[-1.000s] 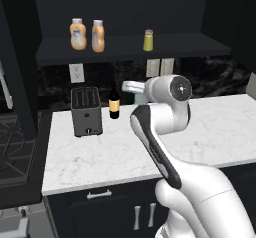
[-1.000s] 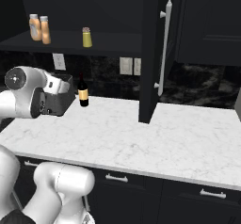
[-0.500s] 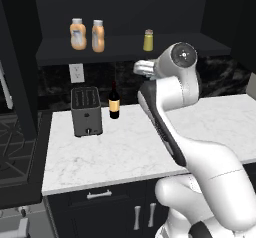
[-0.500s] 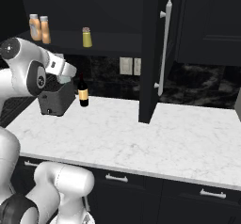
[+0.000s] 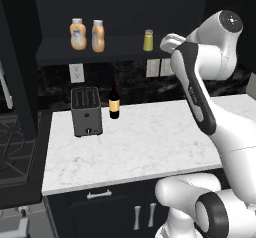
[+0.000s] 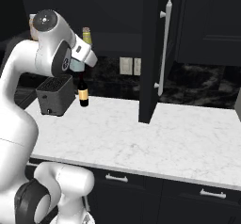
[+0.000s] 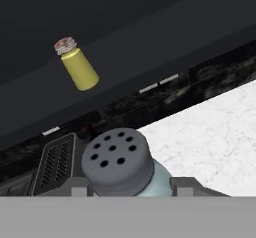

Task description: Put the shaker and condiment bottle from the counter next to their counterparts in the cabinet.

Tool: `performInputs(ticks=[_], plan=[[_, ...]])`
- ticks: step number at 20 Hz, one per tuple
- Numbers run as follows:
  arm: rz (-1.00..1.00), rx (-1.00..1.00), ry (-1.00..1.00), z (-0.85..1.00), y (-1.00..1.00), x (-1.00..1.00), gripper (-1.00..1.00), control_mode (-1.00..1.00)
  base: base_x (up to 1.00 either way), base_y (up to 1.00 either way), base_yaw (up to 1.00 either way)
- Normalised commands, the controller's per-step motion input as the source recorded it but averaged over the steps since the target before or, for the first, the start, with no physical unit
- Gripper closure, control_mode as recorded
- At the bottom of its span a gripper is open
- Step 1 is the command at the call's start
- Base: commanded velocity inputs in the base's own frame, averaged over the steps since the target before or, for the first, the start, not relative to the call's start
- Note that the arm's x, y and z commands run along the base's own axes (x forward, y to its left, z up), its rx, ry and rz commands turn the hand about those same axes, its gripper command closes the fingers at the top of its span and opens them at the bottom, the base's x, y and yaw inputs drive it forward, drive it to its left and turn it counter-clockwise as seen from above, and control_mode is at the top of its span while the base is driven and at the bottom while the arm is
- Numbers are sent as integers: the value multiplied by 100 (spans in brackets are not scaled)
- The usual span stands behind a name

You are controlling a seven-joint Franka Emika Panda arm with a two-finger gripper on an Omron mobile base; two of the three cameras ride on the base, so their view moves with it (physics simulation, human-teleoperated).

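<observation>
My gripper (image 7: 134, 187) is shut on the pale blue-grey shaker (image 7: 120, 164), whose grey holed cap faces the hand camera. In the right base view the shaker (image 6: 77, 67) hangs under the raised hand, above the counter (image 6: 141, 129). In the left base view the hand (image 5: 170, 42) is at shelf height, just right of the yellow-green shaker (image 5: 148, 40) in the cabinet (image 5: 120, 49). That shaker (image 7: 77, 68) stands up and to the left in the hand view. Two near-identical orange condiment bottles (image 5: 76, 33) (image 5: 98, 35) stand side by side at the shelf's left; I cannot tell them apart.
A dark toaster (image 5: 86, 111) and a wine bottle (image 5: 114, 102) stand at the back left of the counter (image 5: 150, 147). An open dark cabinet door (image 6: 153, 53) with a long silver handle hangs to the right of the arm. Wall sockets sit on the backsplash.
The arm has swung upward, carrying the shaker from counter height up to the level of the cabinet shelf, close to the yellow-green shaker. The grip stays the same.
</observation>
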Motion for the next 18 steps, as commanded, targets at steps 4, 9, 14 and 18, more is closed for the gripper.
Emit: performInputs(ticks=[4, 9, 14, 18], plan=[[0, 0, 0, 4, -10, 1, 100, -100, 0, 0, 0], [0, -8, -4, 3, -1, 6, 100, -100, 0, 0, 0], [1, -6, -7, 2, 0, 23, 100, -100, 0, 0, 0], [0, 0, 0, 0, 0, 92, 100, -100, 0, 0, 0]])
